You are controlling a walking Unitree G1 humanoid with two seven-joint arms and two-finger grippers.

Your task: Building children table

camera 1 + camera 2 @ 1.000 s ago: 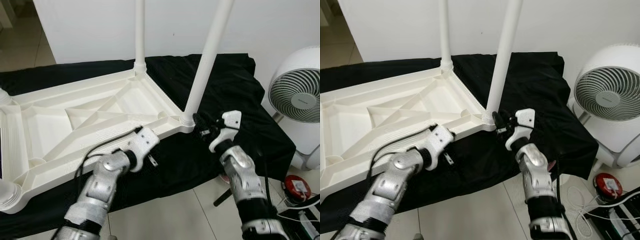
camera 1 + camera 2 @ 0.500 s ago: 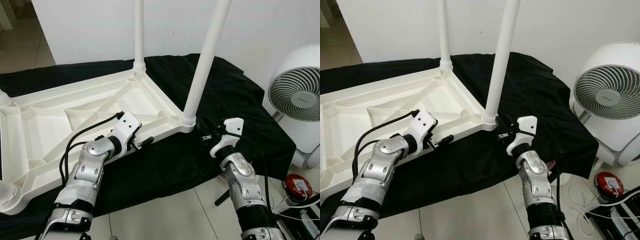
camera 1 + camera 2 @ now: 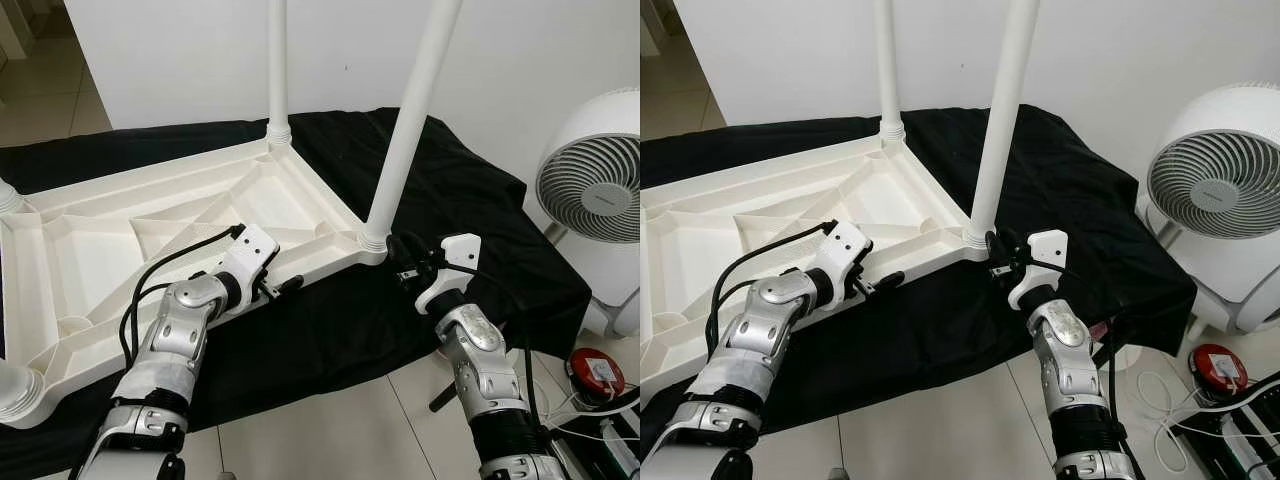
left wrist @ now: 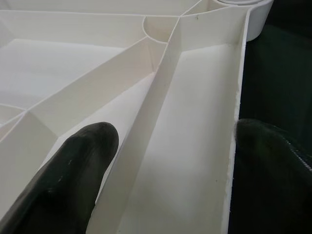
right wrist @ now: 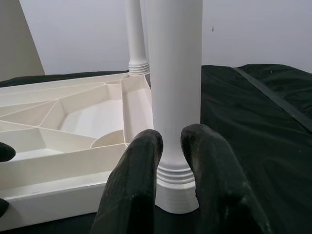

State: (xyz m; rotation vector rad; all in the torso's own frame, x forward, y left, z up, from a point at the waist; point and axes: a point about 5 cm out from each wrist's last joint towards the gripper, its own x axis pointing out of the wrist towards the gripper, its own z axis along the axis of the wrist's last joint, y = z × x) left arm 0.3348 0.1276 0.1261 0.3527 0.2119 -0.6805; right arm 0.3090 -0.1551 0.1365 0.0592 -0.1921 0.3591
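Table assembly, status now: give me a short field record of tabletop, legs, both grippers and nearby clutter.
tabletop: white tabletop lies underside up on black cloth
legs: near leg and far leg upright in corner sockets
left gripper: left gripper open, fingers straddling the tabletop's near rim
right gripper: right gripper nearly shut, just short of the near leg's base
clutter: white fan on the floor at right

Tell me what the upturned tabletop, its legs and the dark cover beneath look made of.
Tabletop: likely moulded plastic, matte off-white, judging by thin ribs and a rough trimmed edge. Near leg: apparently the same plastic, smooth, with moulded rings at its base, where the right claw sits. Cover: black cloth, soft sheen; it drapes and creases. The left claw straddles the tabletop's rim.
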